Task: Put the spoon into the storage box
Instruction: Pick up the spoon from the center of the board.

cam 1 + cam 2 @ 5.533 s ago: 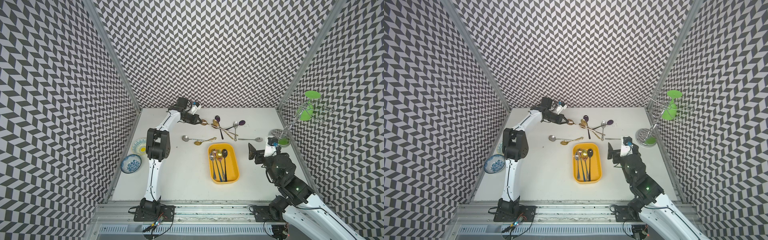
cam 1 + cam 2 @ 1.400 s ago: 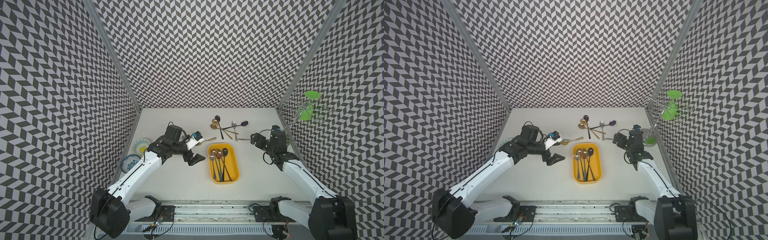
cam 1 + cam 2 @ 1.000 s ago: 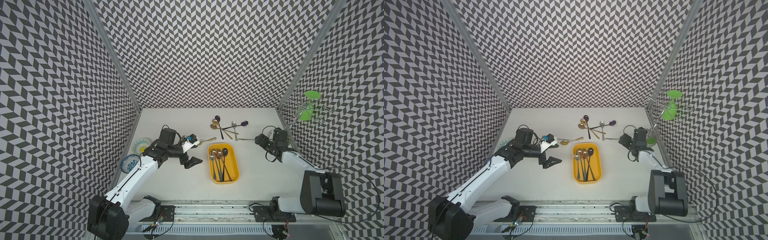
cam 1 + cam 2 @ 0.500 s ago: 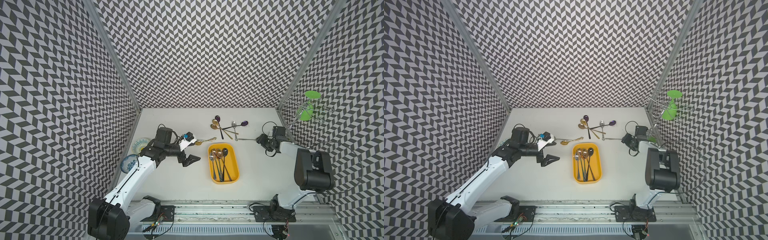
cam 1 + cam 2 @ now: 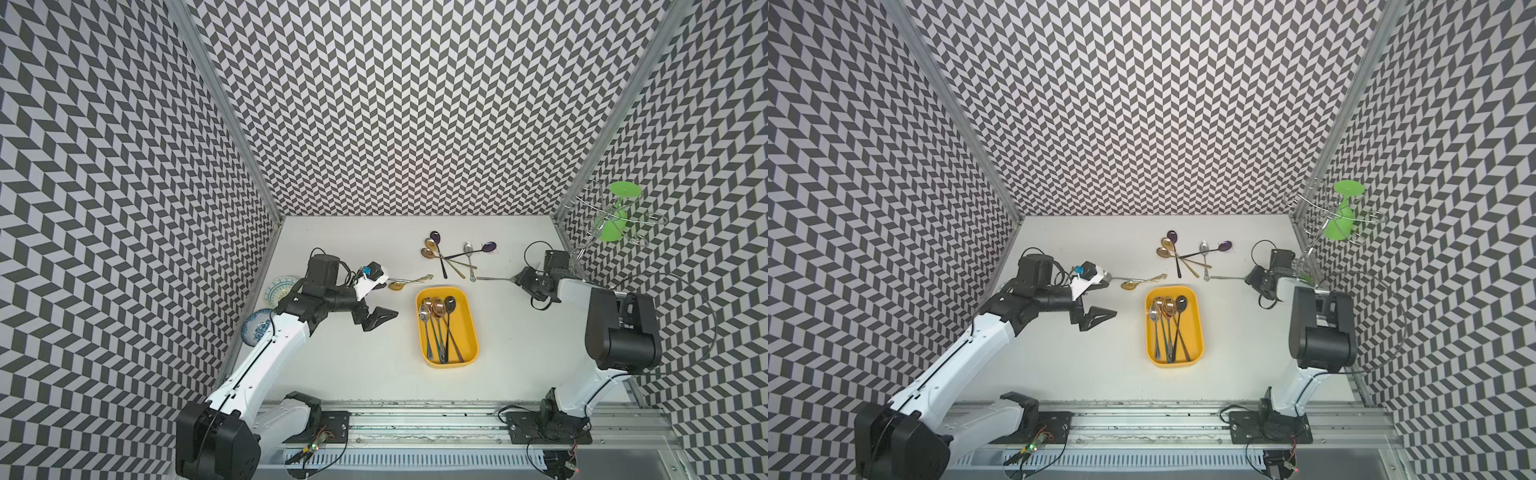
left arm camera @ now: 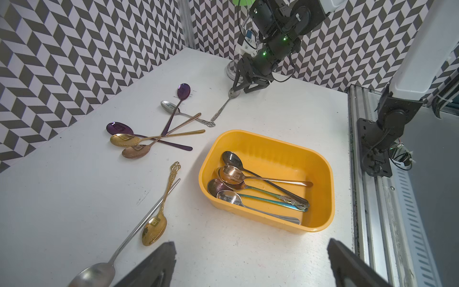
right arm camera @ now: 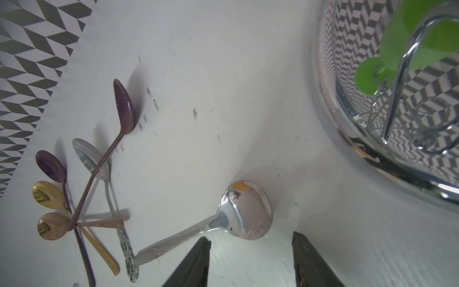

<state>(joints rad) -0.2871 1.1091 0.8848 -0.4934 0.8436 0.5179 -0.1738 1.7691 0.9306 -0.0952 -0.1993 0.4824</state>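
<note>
Where the spoon (image 7: 238, 211) lies: flat on the table (image 5: 374, 365) at 2 o'clock of the storage box (image 5: 467, 311), apart from it, bowl near the chrome rack base (image 7: 372, 124).
Right gripper (image 7: 250, 237): set low at the bowl end, jaws partly apart, nothing clamped; this lone spoon is probably chosen as clear of the spoon heap (image 5: 453, 253) at 12 o'clock.
Left gripper (image 5: 376, 319): held wide open and empty at 9 o'clock of the box, likely parked aside.
Box contents: several spoons (image 5: 436, 328) laid lengthwise.

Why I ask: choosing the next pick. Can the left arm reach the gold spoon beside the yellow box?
Probably yes: the gold spoon lies uncovered near the left gripper, whose jaws stand open; a silver spoon lies close alongside.
</note>
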